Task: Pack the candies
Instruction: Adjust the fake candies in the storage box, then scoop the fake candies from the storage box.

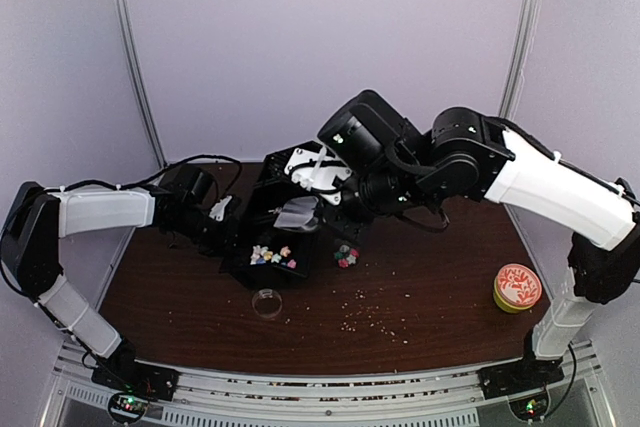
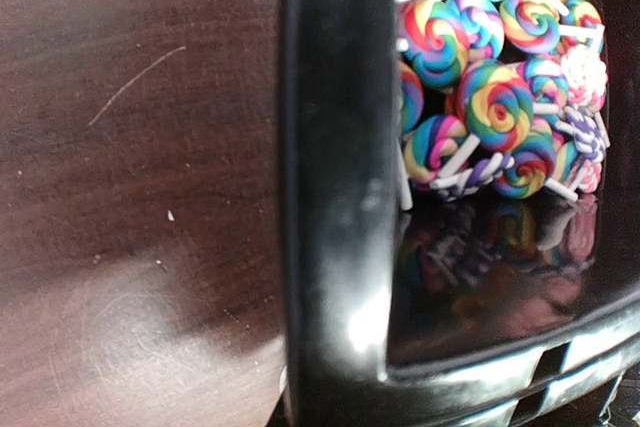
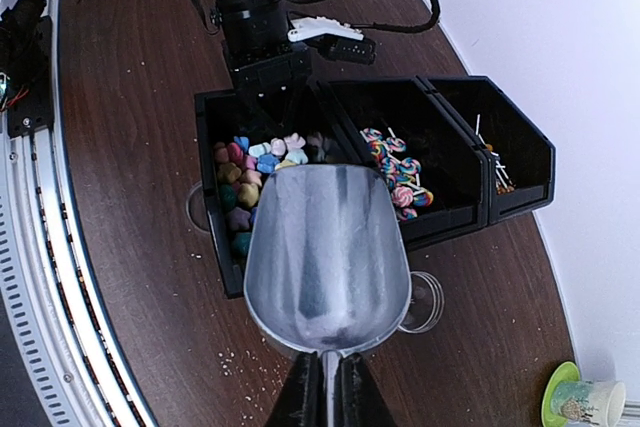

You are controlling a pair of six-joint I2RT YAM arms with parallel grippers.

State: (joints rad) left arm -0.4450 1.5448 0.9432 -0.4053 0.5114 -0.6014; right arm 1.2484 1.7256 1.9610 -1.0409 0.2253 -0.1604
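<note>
Dark brown table (image 3: 130,147), pale walls behind. A row of black bins (image 3: 445,225) sits mid-table. Small pastel candies (image 3: 245,182) fill the end bin on the left arm's side. Swirl lollipops (image 3: 395,172) fill the middle bin.

At the bins' left side wall, the left pincer (image 3: 275,87) appears clenched on the rim, likely to steady them. The right pincer (image 3: 323,392) is clenched on the handle of an empty metal scoop (image 3: 328,247). The scoop hangs over the right side of the candy bin, mouth toward the left. A clear jar (image 3: 425,302) stands just in front of the bins.

Likely risks: a steep plunge could jam the scoop's lip against a bin wall, or shove the bins out of the left pincer. A shallow pass could flick candies over the rim. The scoop's mouth looks wider than the jar, so pouring may scatter sweets.

The candies lie just beyond and below the scoop's lip, apart from the right pincer.
</note>
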